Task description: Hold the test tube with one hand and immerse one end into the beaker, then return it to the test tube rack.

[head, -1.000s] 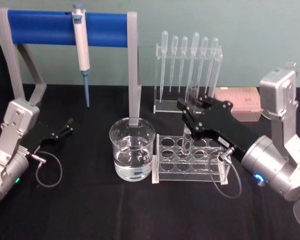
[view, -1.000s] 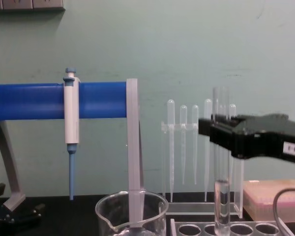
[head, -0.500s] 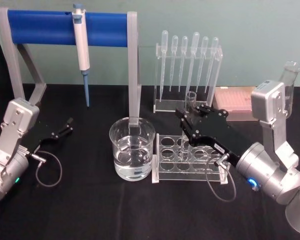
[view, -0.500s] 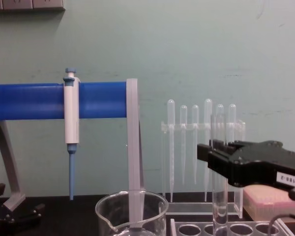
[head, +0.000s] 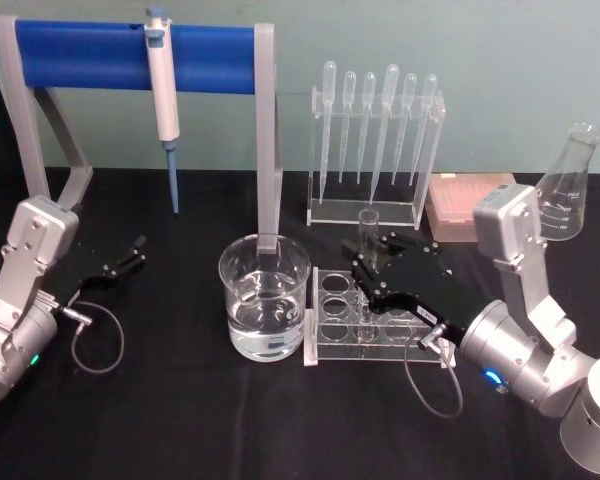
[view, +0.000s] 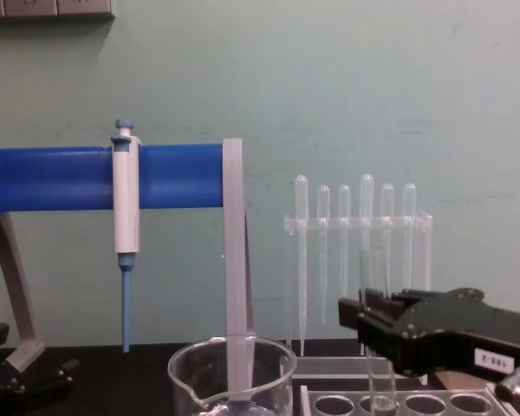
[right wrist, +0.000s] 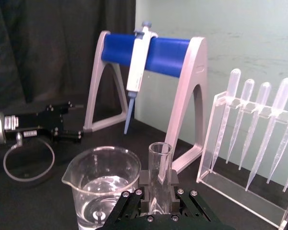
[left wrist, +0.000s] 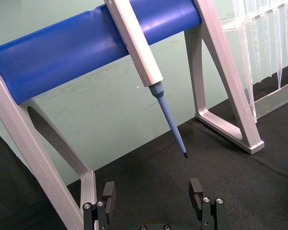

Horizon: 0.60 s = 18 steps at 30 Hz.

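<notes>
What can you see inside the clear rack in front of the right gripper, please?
The test tube stands upright in a hole of the rack, held by the right gripper. The other visible holes look empty; the gripper covers the holes beneath it.

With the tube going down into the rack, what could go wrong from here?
1. The right gripper is shut on the test tube, which stands in a rack hole; if it is off the hole's centre, the glass could jam or chip.
2. Opening before the tube is seated could drop it.
3. The beaker of water stands right beside the rack; a sideways retreat could knock it.
</notes>
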{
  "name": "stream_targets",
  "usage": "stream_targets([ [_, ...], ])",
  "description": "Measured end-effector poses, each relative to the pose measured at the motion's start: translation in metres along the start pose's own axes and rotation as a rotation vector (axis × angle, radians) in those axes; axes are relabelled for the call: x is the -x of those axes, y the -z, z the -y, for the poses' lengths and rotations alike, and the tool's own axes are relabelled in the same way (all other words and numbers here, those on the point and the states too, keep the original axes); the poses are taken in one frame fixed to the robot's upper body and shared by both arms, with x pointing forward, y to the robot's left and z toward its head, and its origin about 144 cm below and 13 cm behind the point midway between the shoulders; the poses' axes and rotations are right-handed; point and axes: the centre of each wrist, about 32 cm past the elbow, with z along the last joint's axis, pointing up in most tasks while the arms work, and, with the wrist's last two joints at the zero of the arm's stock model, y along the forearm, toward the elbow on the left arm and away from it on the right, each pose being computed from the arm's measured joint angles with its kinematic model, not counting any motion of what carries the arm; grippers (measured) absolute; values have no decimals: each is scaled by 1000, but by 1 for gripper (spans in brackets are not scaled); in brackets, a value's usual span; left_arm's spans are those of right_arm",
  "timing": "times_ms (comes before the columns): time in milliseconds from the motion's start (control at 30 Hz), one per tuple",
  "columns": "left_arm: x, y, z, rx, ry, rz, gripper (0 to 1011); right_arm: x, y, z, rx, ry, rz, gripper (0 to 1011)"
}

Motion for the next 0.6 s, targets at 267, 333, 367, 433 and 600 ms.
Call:
stream_targets([
  [267,0,0,0,0,0,0,1000,0,-1,-6,59,-22,38,341],
  [333,0,0,0,0,0,0,1000,0,-1,-6,73,-23,42,398],
  [367,0,0,0,0,0,0,1000,0,-1,-6,76,-23,43,447],
  [433,0,0,0,0,0,0,1000,2,-1,-3,82,-23,41,529],
  [600,0,0,0,0,0,0,1000,8,-4,12,104,-3,37,671],
])
